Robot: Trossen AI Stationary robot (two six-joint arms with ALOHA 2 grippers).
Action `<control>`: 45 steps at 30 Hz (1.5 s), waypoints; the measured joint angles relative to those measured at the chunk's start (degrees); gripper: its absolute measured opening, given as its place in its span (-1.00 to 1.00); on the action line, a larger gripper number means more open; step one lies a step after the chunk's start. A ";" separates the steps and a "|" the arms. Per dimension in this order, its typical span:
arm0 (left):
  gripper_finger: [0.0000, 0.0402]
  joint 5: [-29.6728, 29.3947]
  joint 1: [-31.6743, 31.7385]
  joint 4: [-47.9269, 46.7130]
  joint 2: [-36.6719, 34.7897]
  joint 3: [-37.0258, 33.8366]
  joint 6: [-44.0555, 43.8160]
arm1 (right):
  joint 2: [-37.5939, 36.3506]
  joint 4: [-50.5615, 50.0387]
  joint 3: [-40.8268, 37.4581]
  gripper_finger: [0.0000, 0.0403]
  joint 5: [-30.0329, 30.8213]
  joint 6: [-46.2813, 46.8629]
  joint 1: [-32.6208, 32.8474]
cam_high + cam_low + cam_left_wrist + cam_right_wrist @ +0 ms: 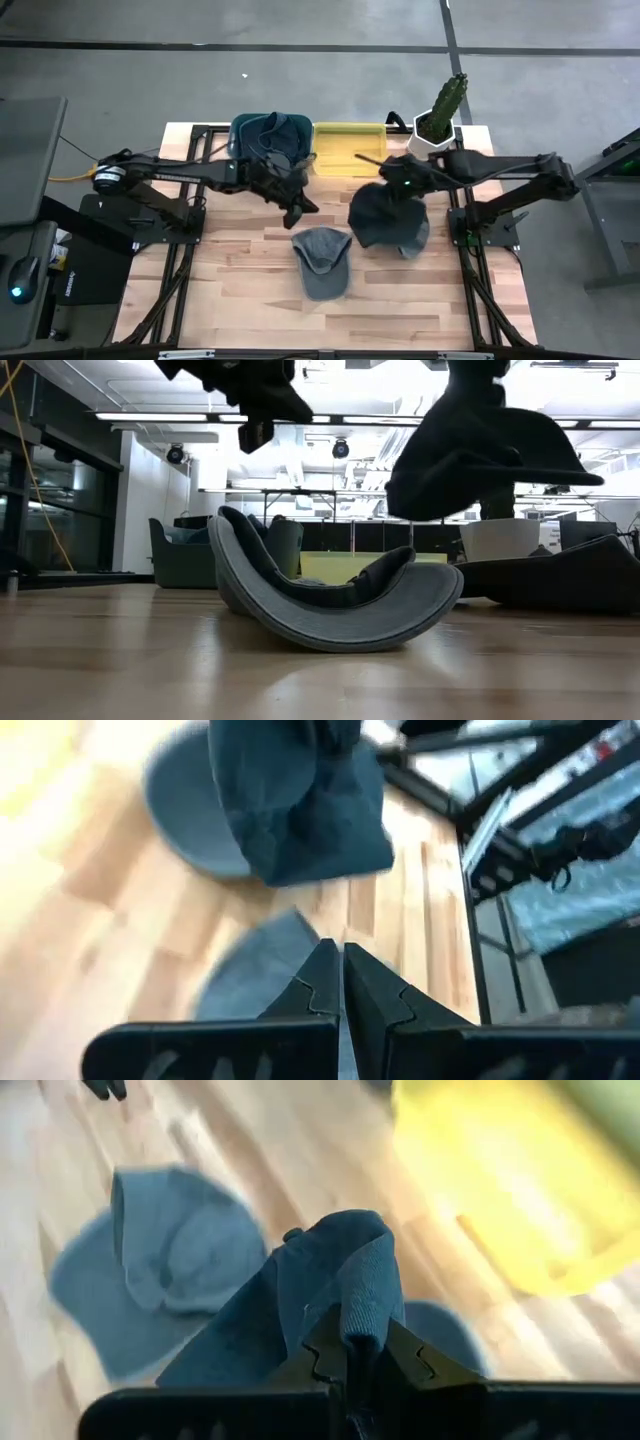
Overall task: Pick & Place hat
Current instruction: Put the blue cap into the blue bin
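Right gripper [403,186], right of middle in the high view, pinches a dark hat [388,218] and holds it up off the table [240,310]. Its next stop, I think, is the yellow bin [350,162], just above it in the frame. Left gripper [297,212] hangs pinched shut and empty above the grey hat [323,260].

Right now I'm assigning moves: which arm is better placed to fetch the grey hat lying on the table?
Left. Its tool hangs shut and empty just beside the grey hat, while the right tool is already clamped on the dark hat, holding it above the table.
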 joint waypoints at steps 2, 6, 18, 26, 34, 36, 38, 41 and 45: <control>-1.00 -0.85 0.85 -0.40 -0.84 0.12 0.74 | -1.96 0.76 0.00 -0.95 2.40 0.37 0.00; -1.00 -2.32 2.47 -1.21 -2.23 -0.08 1.34 | -5.47 4.43 0.02 -0.95 8.88 0.22 0.80; -1.00 -9.74 3.70 3.06 -3.67 -0.05 1.62 | -12.65 21.83 0.02 -0.95 28.47 -9.25 3.08; -1.00 -14.90 3.70 14.36 -3.65 -0.05 1.62 | -14.75 37.42 0.02 -0.95 31.18 -19.38 1.07; -1.00 -19.13 3.70 27.79 -3.65 -0.05 4.83 | -14.88 56.83 0.02 -0.95 22.91 -27.14 -3.26; -1.00 -20.00 3.70 30.81 -3.65 -0.05 6.66 | -14.88 60.25 0.02 -0.95 20.11 -27.56 -4.83; -1.00 -20.60 3.70 34.02 -3.65 -0.05 8.99 | -14.60 63.58 0.04 -0.95 17.82 -27.52 -6.26; -1.00 -21.09 3.59 37.96 -3.65 -0.05 13.54 | -13.90 68.57 0.06 -0.95 13.98 -25.73 -8.45; -1.00 -21.17 3.59 41.68 -3.51 -0.05 20.08 | -11.98 74.80 0.08 -0.95 7.58 -21.03 -11.01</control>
